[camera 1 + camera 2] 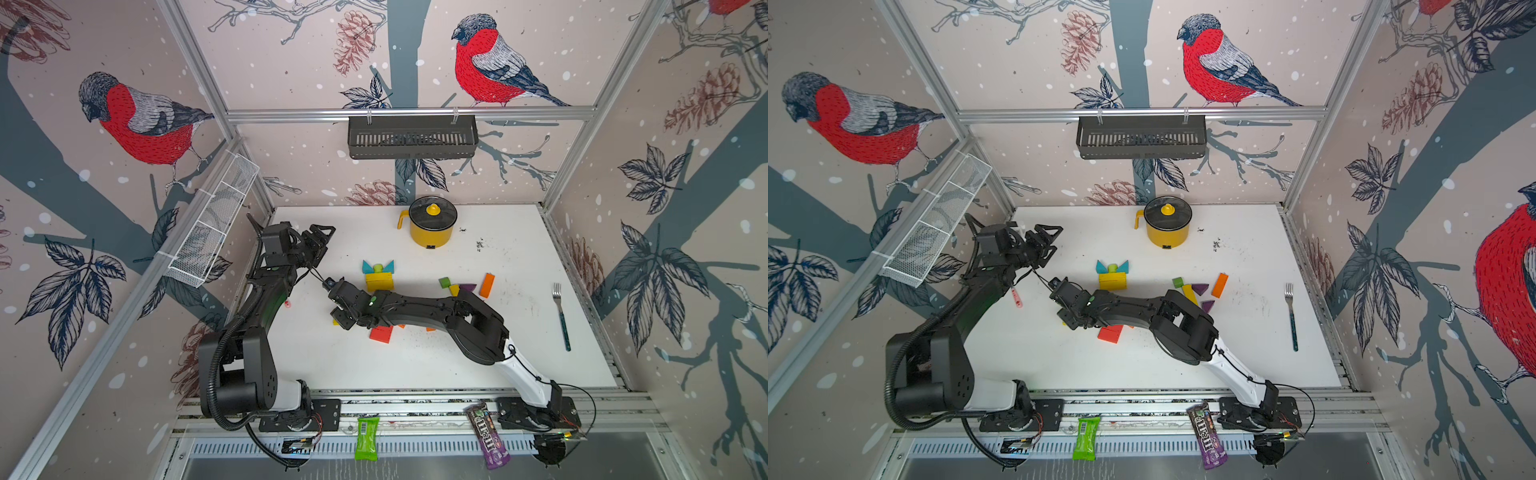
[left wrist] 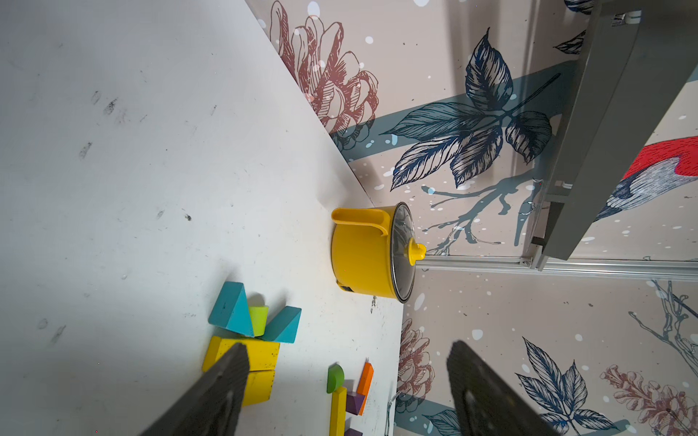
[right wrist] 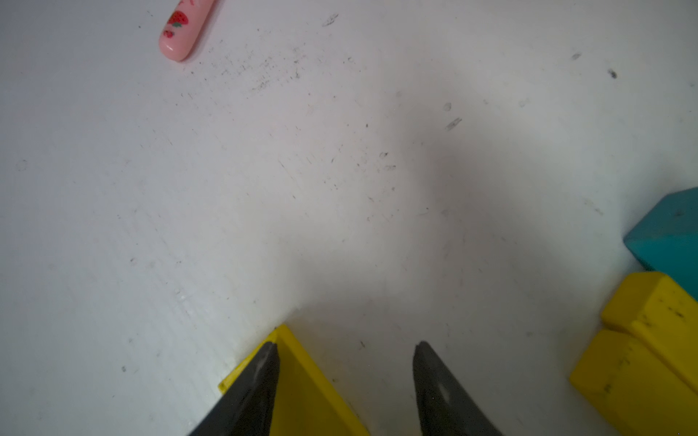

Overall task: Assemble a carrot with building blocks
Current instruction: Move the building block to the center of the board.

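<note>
At the bottom of the right wrist view, the right gripper (image 3: 345, 345), jaws apart, sat off-centre over a yellow block (image 3: 309, 389); closing might shove it askew. The left gripper (image 2: 347, 345) hung spread, empty.

Red block (image 1: 1111, 333) near right claw (image 1: 1069, 323).

Colourful building blocks (image 1: 378, 281), seemingly half-assembled.
</note>
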You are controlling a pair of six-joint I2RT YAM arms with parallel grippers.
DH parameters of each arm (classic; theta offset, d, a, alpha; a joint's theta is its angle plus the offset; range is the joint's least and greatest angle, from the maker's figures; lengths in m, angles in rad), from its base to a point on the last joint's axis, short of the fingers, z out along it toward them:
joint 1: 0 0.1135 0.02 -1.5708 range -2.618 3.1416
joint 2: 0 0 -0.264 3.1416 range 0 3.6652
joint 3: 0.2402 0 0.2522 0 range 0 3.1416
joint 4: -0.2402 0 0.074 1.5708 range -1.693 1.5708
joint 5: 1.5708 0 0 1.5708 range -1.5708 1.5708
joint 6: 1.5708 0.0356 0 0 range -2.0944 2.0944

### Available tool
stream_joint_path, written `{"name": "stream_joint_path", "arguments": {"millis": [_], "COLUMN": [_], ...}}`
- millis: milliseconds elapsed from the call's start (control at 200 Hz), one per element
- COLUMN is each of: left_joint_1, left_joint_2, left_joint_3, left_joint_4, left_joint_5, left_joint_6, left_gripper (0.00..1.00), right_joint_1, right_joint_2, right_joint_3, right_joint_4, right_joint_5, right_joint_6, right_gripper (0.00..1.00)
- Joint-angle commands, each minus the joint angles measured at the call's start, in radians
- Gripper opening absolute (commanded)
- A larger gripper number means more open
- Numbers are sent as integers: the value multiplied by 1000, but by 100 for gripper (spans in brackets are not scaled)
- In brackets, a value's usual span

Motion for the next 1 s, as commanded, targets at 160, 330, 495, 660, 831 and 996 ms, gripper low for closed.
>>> {"name": "stream_joint_path", "arguments": {"millis": [160,330,495,660,831,996], "left_joint_1": [-1,-9,-16,-19,-22,-26], "left_joint_2": [4,4,7,7,7,10], "left_joint_3": [-2,-2,-2,0,-1,1], "left_joint_4": [36,35,30,30,28,25], "left_joint_5": [20,19,15,12,12,12], "left_joint_6": [-8,-4,0,1,4,6], "left_gripper": [83,84,84,84,84,83], "right_joint_1": [-19,-14,-14,-21,-38,-44], "right_joint_2": [-134,-182,-225,-233,-163,-112], "right_joint_3": [-228,-299,-328,-296,-210,-163], "right_joint_4": [-12,15,23,20,3,-30], "right_joint_5": [-21,-21,8,27,21,47], "right_joint_6": [5,20,33,13,-10,-12], "right_gripper": [57,56,53,62,67,65]}}
